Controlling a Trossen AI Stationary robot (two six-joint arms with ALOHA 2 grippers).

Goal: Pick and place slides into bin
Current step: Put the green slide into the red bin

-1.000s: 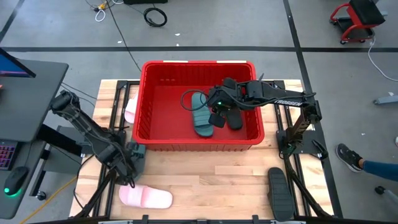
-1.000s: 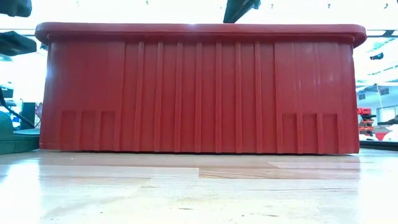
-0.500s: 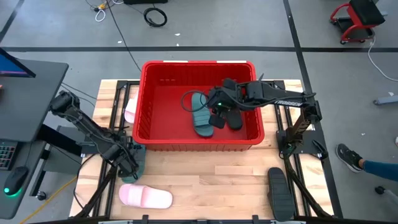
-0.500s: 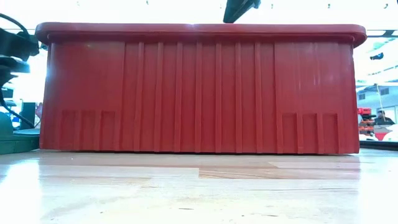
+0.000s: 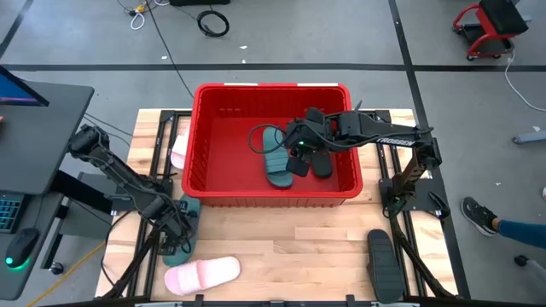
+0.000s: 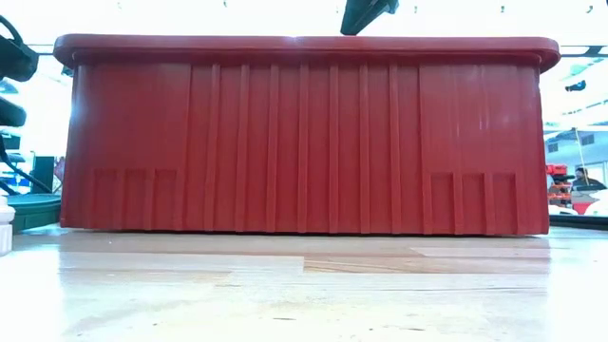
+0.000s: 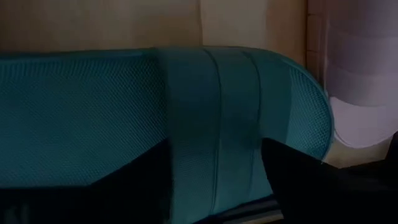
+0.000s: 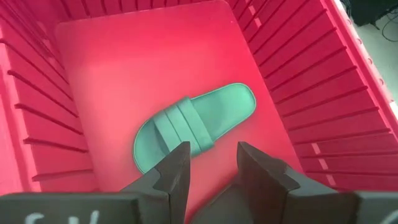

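**High view: left pincer at a teal slide, right pincer over the bin**

The left pincer (image 5: 177,232) is sitting at lower left, fingers straddling a teal slide (image 7: 186,124) on the desk (image 5: 307,243), beside a pink slide (image 5: 202,275). The right pincer (image 8: 208,163) is hovering closed on a black slide inside the red bin (image 5: 205,136), above another teal slide (image 8: 193,127)

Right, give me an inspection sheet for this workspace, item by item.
Surface: pale wooden tabletop.
Job's things: red plastic bin holds a teal rubber slide and a black one; second teal slide, pink slide and black slide lie outside.
Clutter: nothing seen.
Grippers: left gripper at the outside teal slide; right gripper closed on the black slide inside the bin.
Cables: black coil on the floor.
Surroundings: red wheeled stool.
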